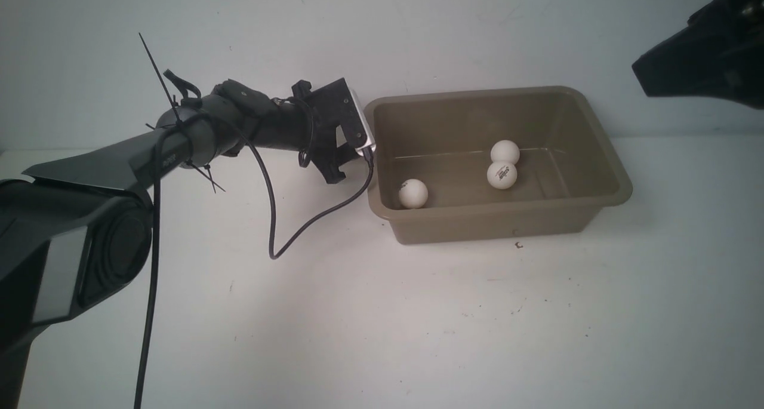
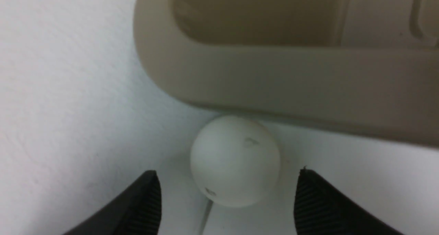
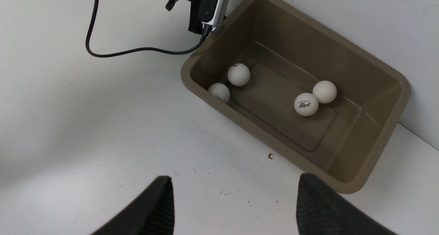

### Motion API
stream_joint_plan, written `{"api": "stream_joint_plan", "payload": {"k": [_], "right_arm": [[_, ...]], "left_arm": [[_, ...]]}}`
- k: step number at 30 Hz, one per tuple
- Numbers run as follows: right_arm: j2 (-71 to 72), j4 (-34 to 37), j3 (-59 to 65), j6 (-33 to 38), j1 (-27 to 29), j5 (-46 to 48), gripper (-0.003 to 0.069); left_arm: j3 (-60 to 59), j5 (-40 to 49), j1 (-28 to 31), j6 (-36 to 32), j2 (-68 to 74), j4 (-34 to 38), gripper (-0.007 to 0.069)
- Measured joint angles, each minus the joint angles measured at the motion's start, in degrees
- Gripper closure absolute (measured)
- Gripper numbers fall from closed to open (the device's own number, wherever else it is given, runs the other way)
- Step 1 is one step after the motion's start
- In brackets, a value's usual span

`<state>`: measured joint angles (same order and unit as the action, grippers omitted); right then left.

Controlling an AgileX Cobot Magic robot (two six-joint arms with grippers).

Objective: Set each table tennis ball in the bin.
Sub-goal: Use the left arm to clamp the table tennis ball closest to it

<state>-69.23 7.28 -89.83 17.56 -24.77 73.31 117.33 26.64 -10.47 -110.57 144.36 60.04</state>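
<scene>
The taupe bin [image 1: 501, 209] stands against the back wall. Several white table tennis balls lie in it: one near its left end [image 1: 413, 193] and a touching pair in the middle [image 1: 505, 152], [image 1: 501, 174]. The right wrist view shows another ball [image 3: 218, 92] tucked against the near wall. One more ball [image 2: 235, 161] rests on the table against the bin's outer wall [image 2: 274, 80]. My left gripper [image 2: 228, 178] is open, its fingers straddling this ball without touching it. My right gripper [image 3: 235, 181] is open and empty, high above the table in front of the bin [image 3: 255, 127].
My left arm [image 1: 197, 134] reaches across the table to the bin's left end, with a black cable [image 1: 271, 218] looping down to the table. The right arm [image 1: 710, 57] hangs at the upper right. The white table [image 1: 418, 325] carries small dark specks.
</scene>
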Motion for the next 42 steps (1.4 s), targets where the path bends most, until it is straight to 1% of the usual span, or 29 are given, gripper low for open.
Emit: {"api": "stream_joint_plan", "payload": {"k": [2,5,16,25,35,38,42], "right_arm": [[0.0,0.0,0.0,0.0,0.0,0.0,0.0219],[0.0,0.0,0.0,0.0,0.0,0.0,0.0219],[0.0,0.0,0.0,0.0,0.0,0.0,0.0219],[0.0,0.0,0.0,0.0,0.0,0.0,0.0219],[0.0,0.0,0.0,0.0,0.0,0.0,0.0219],[0.0,0.0,0.0,0.0,0.0,0.0,0.0219],[0.0,0.0,0.0,0.0,0.0,0.0,0.0219]], "left_arm": [[0.0,0.0,0.0,-1.5,0.0,1.7,0.0157],[0.0,0.0,0.0,-2.4,0.0,2.5,0.0157],[0.0,-0.1,0.0,-3.0,1.1,2.8,0.0157],[0.0,0.2,0.0,-4.9,1.3,5.9,0.0157],[0.0,1.4,0.0,-5.3,2.7,8.1,0.0157],[0.0,1.8,0.1,-7.1,3.0,10.7,0.0179],[0.0,1.8,0.1,-11.8,3.4,15.3,0.0256]]}}
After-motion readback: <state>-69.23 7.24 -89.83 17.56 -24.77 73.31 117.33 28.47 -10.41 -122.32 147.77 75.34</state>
